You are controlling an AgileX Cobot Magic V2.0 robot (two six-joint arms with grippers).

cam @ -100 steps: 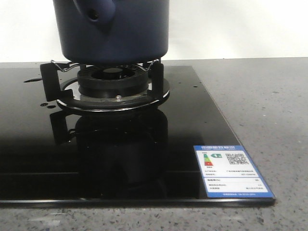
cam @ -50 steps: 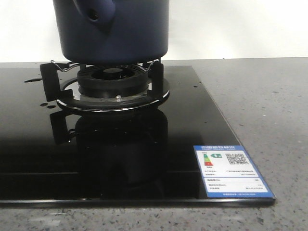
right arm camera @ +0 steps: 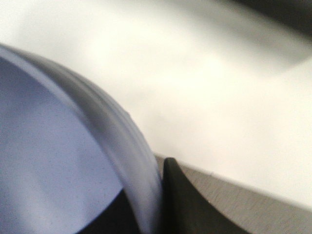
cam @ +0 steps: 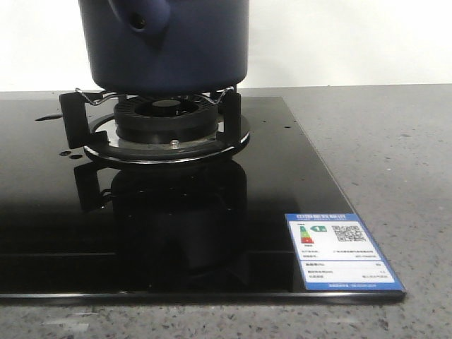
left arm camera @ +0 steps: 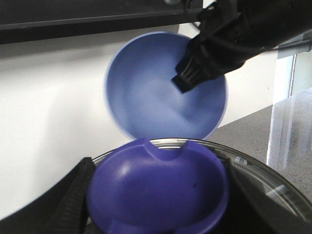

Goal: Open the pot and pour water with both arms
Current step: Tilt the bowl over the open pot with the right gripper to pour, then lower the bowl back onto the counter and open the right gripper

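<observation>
Pot (cam: 166, 46) sat on burner stand (cam: 159, 116). Left gripper (left arm camera: 156, 195) apparently clenched on lid knob (left arm camera: 158, 187). Right gripper (left arm camera: 195, 75) gripped tilted bowl (left arm camera: 156, 87). Pour step likely; next needs bowl tipped over open pot.

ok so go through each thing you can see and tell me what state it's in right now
pot: upright on the burner's supports, top out of view.
burner: no flame visible.
glass lid: off any pot, lifted, at the left gripper.
lid knob: purple, between the left gripper's fingers.
light blue bowl: tipped on its side, held at the rim by the right gripper.
left gripper: jaw state unclear.
</observation>
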